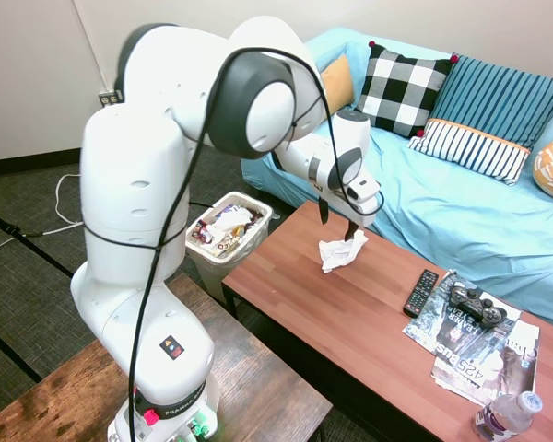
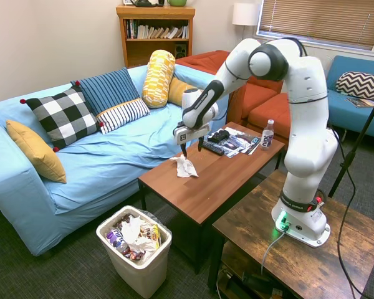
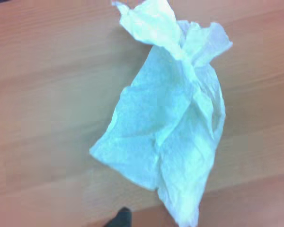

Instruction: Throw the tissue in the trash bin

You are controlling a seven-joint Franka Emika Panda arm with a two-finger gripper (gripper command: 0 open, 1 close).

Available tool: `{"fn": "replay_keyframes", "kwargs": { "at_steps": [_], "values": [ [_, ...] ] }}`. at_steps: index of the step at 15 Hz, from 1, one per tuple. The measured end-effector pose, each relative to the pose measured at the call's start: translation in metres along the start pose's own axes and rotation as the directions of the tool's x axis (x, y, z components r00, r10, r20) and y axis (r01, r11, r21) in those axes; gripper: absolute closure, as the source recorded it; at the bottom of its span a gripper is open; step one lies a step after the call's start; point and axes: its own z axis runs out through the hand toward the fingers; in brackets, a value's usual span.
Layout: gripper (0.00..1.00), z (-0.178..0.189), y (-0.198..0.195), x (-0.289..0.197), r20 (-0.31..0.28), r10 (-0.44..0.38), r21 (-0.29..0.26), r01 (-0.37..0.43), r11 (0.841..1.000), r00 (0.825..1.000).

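The tissue (image 1: pixel 339 251) (image 2: pixel 186 166) is a crumpled white wad lying on the wooden coffee table (image 1: pixel 350 318) near its sofa-side edge. My gripper (image 1: pixel 337 221) (image 2: pixel 191 148) hangs open just above it, pointing down, the wad off to one side of the fingers and nothing held. In the wrist view the tissue (image 3: pixel 170 123) fills the middle of the picture, flat on the wood. The trash bin (image 1: pixel 256 237) (image 2: pixel 143 277), pale with wrappers and paper inside, stands on the carpet just past the table's end.
A remote (image 1: pixel 420 293), a game controller (image 1: pixel 476 305) on magazines (image 1: pixel 484 354) and a water bottle (image 1: pixel 507 416) sit at the table's other end. A blue sofa (image 1: pixel 442 198) with pillows runs along the table's far side.
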Motion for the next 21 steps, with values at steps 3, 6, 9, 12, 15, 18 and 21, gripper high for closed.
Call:
{"fn": "replay_keyframes", "kwargs": {
  "at_steps": [3,6,9,12,15,18,21],
  "values": [
    [0.0,0.037,-0.022,0.014,-0.002,0.012,-0.013,-0.012,1.0,1.0],
    [0.0,0.059,-0.032,0.03,-0.003,0.037,-0.017,-0.037,0.999,0.999],
    [0.0,0.075,-0.041,0.041,-0.001,0.049,-0.02,-0.049,0.999,0.999],
    [1.0,0.087,-0.05,0.043,0.008,0.053,-0.03,-0.053,0.998,0.999],
    [1.0,0.092,-0.055,0.043,0.017,0.065,-0.025,-0.065,0.998,0.998],
    [1.0,0.097,-0.057,0.044,0.027,0.075,-0.022,-0.074,0.997,0.997],
    [1.0,0.102,-0.055,0.043,0.046,0.091,-0.023,-0.09,0.996,0.995]
  ]
}}
